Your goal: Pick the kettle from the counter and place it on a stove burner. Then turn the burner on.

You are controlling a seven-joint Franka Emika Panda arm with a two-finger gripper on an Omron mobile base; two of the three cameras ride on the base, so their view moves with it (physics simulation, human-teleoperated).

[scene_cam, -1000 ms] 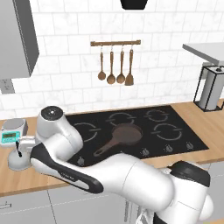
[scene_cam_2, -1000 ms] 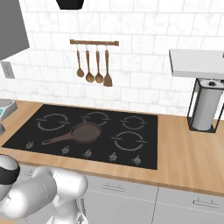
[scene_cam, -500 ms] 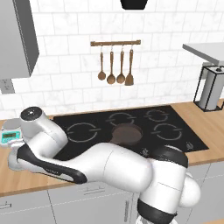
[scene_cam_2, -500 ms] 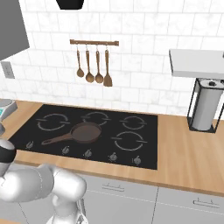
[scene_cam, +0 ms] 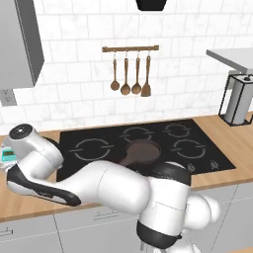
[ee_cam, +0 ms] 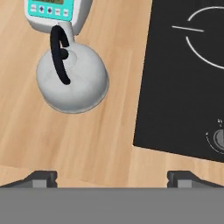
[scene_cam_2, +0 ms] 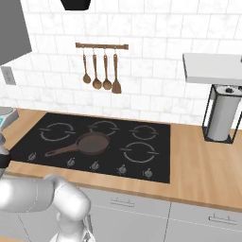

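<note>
In the hand view the silver-grey kettle [ee_cam: 72,83] stands upright on the wood counter [ee_cam: 100,144], its thin black handle [ee_cam: 59,54] arching over the lid. My gripper [ee_cam: 112,179] hangs above the counter with its jaws wide open and nothing between them; the kettle lies ahead and to the left of the gap. The black cooktop [ee_cam: 175,96] runs along the right, with part of the large stove burner ring [ee_cam: 205,41] at its top corner. The same burner ring [scene_cam: 94,148] [scene_cam_2: 59,132] is at the cooktop's left end in both base views.
A grey scale with a teal display [ee_cam: 52,11] [scene_cam: 7,155] sits just behind the kettle, touching it or nearly so. A brown pan [scene_cam: 143,150] [scene_cam_2: 92,143] rests mid-cooktop. A knob [ee_cam: 216,138] lies near the cooktop's front edge. Hanging utensils [scene_cam: 131,74] and a paper-towel holder [scene_cam_2: 220,118] stand farther off.
The arm has swung further left and down over the left end of the counter, and now covers the kettle in the left base view. The jaws stayed wide open.
</note>
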